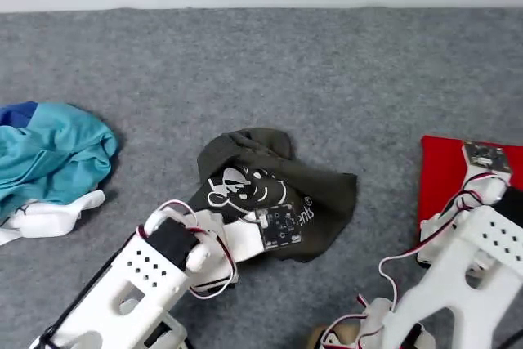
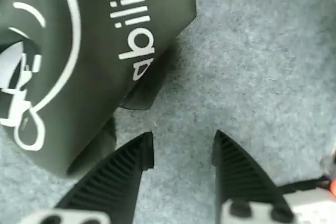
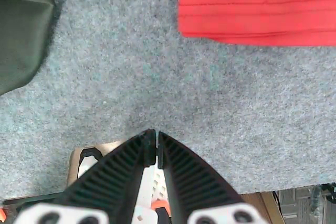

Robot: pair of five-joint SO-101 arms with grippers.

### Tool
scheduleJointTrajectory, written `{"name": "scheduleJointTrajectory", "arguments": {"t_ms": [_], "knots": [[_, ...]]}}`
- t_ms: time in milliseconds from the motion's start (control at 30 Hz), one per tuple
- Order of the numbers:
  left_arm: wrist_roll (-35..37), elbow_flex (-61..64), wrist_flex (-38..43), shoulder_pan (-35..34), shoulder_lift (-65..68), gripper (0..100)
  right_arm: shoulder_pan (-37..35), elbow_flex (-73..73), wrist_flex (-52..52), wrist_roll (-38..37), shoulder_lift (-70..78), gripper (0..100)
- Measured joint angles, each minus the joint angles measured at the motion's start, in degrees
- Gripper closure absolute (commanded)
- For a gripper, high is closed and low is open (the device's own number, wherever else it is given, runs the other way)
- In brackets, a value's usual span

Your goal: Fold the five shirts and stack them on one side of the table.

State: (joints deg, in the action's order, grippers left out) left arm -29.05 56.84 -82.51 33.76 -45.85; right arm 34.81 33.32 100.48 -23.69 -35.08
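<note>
Olive shirt [image 1: 323,190] bunched and unfolded in the middle of the table [image 1: 343,63], left gripper [image 2: 181,145] parted and empty just beside its edge, likely poised to pinch it for a fold, right gripper [image 3: 157,136] closed on nothing, parked near red shirt [image 3: 257,3], seemingly folded at one side.

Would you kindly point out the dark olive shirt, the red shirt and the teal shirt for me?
dark olive shirt [image 1: 327,190], high view, on the plain cloth right of its white print.
red shirt [image 1: 441,176], high view, on its bare left part.
teal shirt [image 1: 53,153], high view, on the middle of the crumpled heap.
</note>
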Motion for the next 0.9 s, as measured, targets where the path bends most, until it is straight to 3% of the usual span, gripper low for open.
{"name": "scheduleJointTrajectory", "arguments": {"t_ms": [400, 900], "knots": [[-0.1, 3.4, 13.4, -3.5, 2.2, 81, 0.0, 4.4, 0.0, 0.0, 0.0, 99.0], [0.2, -8.1, 19.7, -3.8, 34.5, 81, 0.0, 4.5, 0.0, 0.0, 0.0, 99.0]]}}
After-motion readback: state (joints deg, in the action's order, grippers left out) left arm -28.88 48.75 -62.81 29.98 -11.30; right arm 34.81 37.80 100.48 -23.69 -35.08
